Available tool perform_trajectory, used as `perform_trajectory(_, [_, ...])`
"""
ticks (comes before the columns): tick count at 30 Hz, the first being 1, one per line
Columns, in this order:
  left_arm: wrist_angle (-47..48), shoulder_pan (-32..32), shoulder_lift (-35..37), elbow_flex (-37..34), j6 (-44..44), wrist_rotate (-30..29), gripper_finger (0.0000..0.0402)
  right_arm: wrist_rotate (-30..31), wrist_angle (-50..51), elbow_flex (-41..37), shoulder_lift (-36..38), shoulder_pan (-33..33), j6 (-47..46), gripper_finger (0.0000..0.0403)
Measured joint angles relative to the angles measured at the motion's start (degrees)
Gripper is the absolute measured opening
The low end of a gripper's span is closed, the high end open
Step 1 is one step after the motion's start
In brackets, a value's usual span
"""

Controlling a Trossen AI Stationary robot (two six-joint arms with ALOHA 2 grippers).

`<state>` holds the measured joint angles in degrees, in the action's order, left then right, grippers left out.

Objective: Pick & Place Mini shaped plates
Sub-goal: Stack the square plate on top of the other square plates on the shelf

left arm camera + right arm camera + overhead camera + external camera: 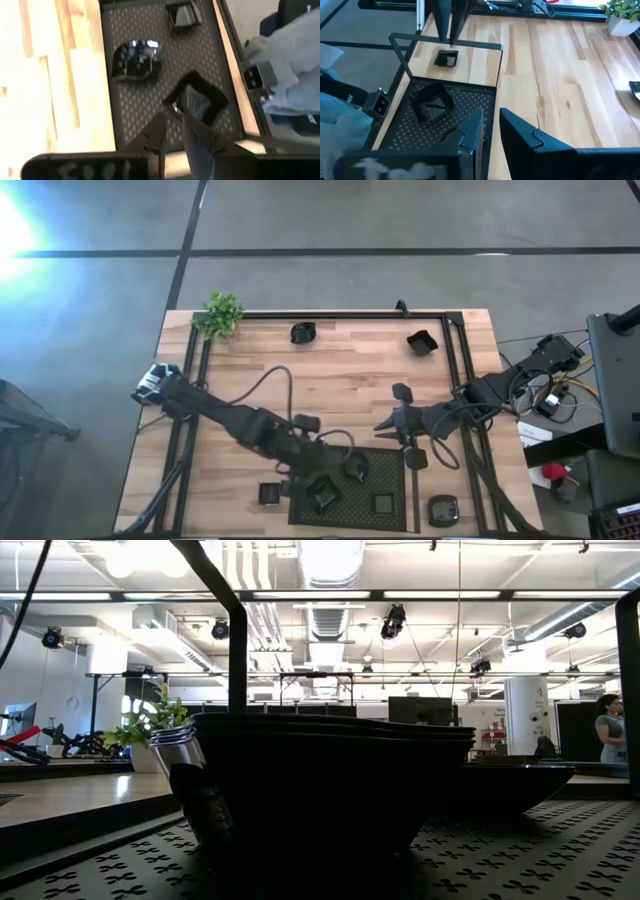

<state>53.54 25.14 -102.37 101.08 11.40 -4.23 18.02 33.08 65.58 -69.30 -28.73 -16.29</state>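
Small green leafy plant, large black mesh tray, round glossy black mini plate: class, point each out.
Small green leafy plant (221, 313), high view, on its leaves.
Large black mesh tray (383, 465), high view, on bare mesh.
Round glossy black mini plate (136, 61), left wrist view, on its shiny centre.

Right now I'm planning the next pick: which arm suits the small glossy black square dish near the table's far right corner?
Right. The right gripper hangs empty nearer that square dish; the left gripper hangs empty over the black mesh tray.
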Motion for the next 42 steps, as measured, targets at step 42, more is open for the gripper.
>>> perform_trajectory(42, [-9.5, 18.3, 4.0, -32.6, 20.6, -4.3, 0.0058, -0.5, 0.1, 0.1, 0.2, -0.1, -0.2, 0.0059])
